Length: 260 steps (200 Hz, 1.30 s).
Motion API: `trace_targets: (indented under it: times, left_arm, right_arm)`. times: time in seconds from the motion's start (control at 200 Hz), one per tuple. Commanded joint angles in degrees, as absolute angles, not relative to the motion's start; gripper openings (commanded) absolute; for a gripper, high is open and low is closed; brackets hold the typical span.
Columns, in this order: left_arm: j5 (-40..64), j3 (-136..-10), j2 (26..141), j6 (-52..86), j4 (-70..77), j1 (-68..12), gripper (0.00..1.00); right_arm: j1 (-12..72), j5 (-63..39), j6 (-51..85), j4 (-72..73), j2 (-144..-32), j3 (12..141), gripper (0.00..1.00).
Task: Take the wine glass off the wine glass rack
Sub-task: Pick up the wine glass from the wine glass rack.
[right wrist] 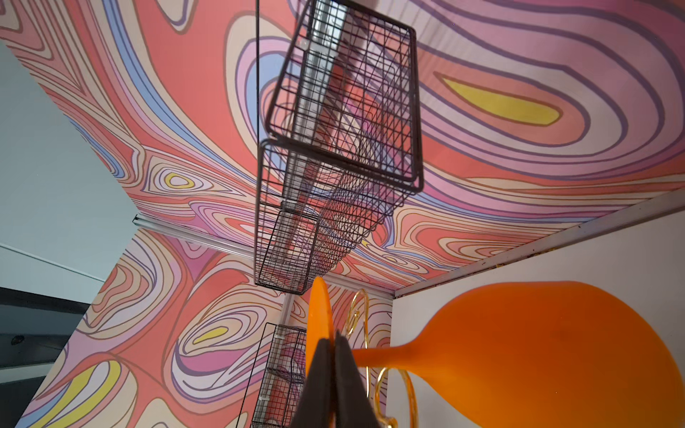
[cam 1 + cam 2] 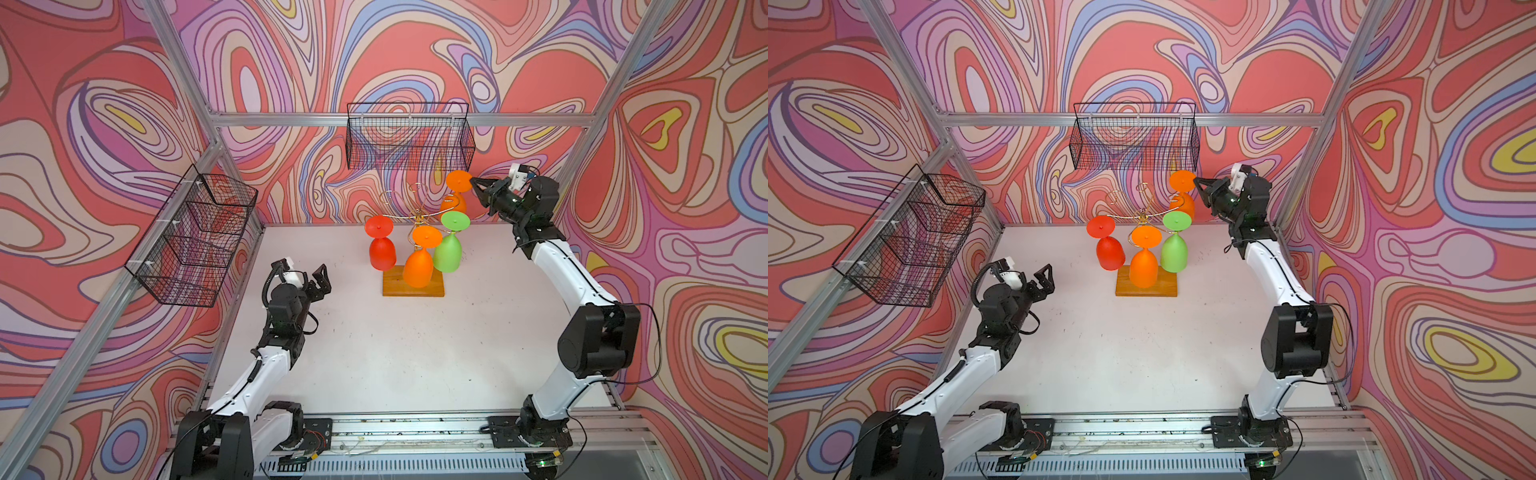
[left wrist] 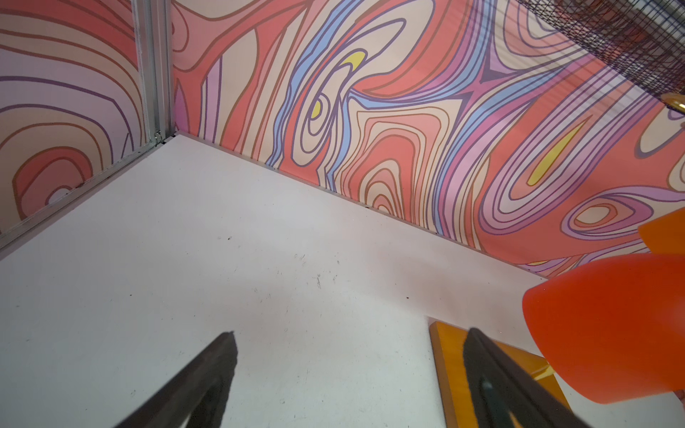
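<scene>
The wine glass rack, a gold wire tree on a wooden base, stands at the back middle of the table. An orange wine glass hangs upside down at its far right arm. My right gripper is shut on the edge of that glass's round foot. In the right wrist view the glass's bowl is large, and a gold curl loops by its stem. My left gripper is open and empty, low and left of the rack; in its wrist view the white table shows between its fingers.
Three more glasses hang on the rack: red, orange and green. A black wire basket hangs on the back wall just above the held glass. Another basket hangs on the left wall.
</scene>
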State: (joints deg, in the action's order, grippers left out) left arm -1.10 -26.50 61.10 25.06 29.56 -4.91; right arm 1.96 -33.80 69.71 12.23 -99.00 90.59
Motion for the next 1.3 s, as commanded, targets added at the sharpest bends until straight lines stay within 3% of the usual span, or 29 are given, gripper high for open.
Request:
trace_targets:
  times: [0.0, 0.721, 1.057, 1.297]
  left_arm:
    - [-0.2, -27.9, 60.2, 24.3, 29.8, -5.1, 0.94]
    - [4.3, -27.3, 55.5, 26.0, 31.8, -5.2, 0.94]
    - [17.0, -33.1, 51.7, 28.7, 34.8, -6.8, 0.93]
    - [29.8, -40.4, 52.2, 32.8, 37.6, -7.3, 0.93]
  right_arm:
    - [1.3, -32.7, 68.3, 12.8, -96.4, 88.8, 0.00]
    - [-1.2, -26.8, 57.2, 1.8, -80.9, 83.9, 0.00]
    - [-1.2, -29.2, 54.6, 0.9, -73.1, 83.1, 0.00]
    - [-1.1, -35.6, 60.2, 11.6, -71.1, 82.4, 0.00]
